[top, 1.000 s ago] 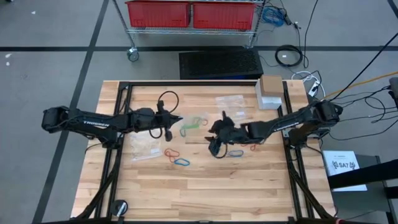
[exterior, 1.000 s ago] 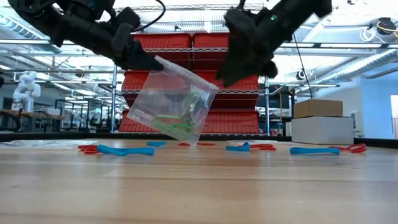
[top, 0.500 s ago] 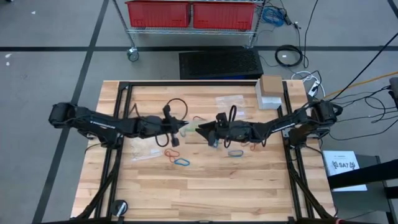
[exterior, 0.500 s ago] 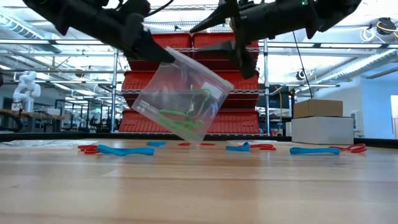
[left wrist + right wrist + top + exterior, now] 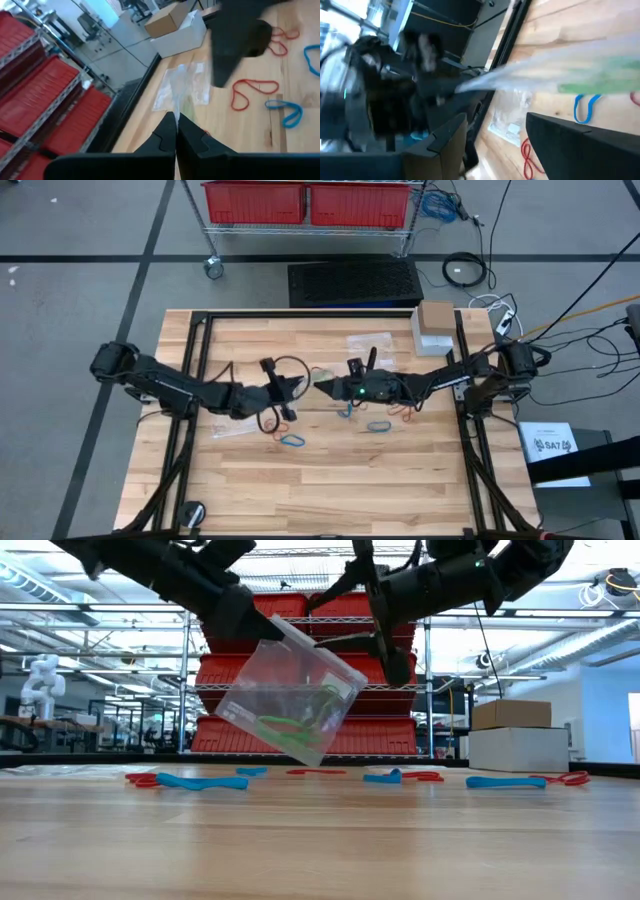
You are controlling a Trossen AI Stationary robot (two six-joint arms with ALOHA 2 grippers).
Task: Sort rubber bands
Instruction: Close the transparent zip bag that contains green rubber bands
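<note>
Holding the clear bag [image 5: 290, 690] aloft, left end effector [image 5: 248, 622] clenched on its corner. Right end effector [image 5: 378, 615] spread beside the bag mouth, empty. Bag could slip or tip, spilling green rubber bands [image 5: 300, 725] onto the desk [image 5: 320, 840].

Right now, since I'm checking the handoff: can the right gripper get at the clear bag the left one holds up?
Probably yes. The right gripper is open beside the clear bag, which the left gripper holds above the table by one corner, with nothing between them.

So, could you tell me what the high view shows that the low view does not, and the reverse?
Only the high view shows a black slab on the grey floor beyond the table. Only the low view clearly shows the green rubber bands inside the clear bag. Both show the left gripper shut on the lifted bag, the open right gripper beside it, and blue rubber bands on the wood.
</note>
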